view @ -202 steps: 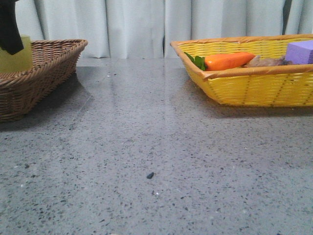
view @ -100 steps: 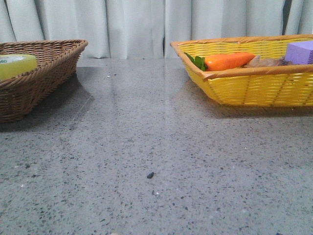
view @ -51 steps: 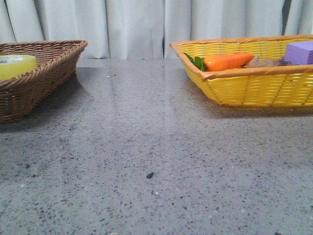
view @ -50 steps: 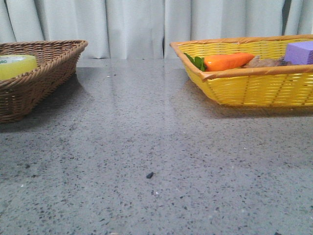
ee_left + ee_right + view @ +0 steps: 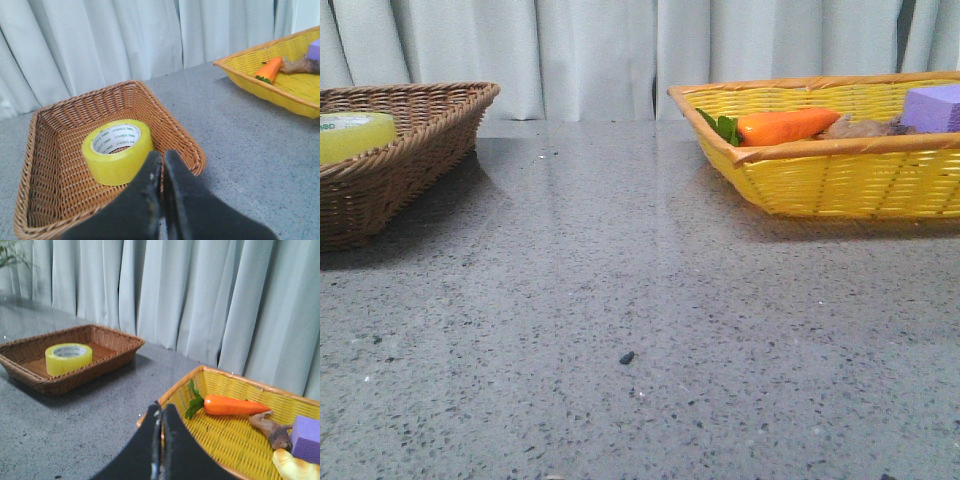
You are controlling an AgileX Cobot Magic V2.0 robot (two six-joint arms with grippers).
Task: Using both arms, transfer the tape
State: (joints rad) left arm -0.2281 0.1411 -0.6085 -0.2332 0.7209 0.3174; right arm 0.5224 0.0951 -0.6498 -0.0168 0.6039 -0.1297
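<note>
Tape [image 5: 118, 150], a thick translucent-yellow roll w/ white core & green lettering, lay flat, hole up, inside the brown basket [image 5: 176, 134] on the table's left side. Both arms were clear of it, left gripper [image 5: 161, 161] & right gripper [image 5: 161, 412] w/ fingers pressed together, empty.

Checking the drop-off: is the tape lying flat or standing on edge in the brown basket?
Flat. The tape rests in the brown basket with its core facing up.
</note>
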